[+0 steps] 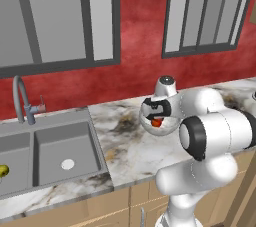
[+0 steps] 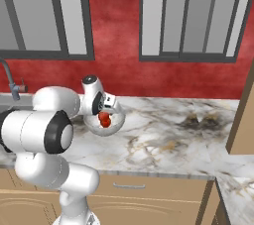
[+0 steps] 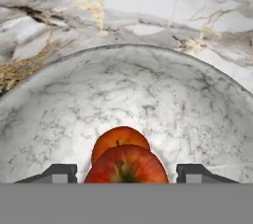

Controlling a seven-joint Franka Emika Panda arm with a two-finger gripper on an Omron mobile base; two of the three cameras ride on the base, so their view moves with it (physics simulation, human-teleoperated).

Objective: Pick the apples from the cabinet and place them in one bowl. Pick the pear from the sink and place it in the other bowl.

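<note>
My gripper (image 3: 126, 173) hangs just over the frosted grey-white bowl (image 3: 148, 85) on the marble counter. One red apple (image 3: 127, 166) sits between the fingertips (image 3: 59, 173), with a thin gap showing on each side. A second apple (image 3: 118, 139) lies in the bowl just beyond it. From the base views the hand (image 1: 156, 113) (image 2: 104, 110) points down into the bowl (image 1: 167, 128) (image 2: 116, 125), with red apple (image 1: 156, 122) (image 2: 104, 118) showing under it. The pear (image 1: 2, 171) lies in the left basin of the sink (image 1: 50, 151). The cabinet and the other bowl are out of view.
A curved grey faucet (image 1: 20, 96) stands behind the sink. The marble counter (image 2: 168, 140) runs right to a tan wooden panel (image 2: 243, 115). Behind it is a red wall with grey-framed windows (image 2: 193, 16).
</note>
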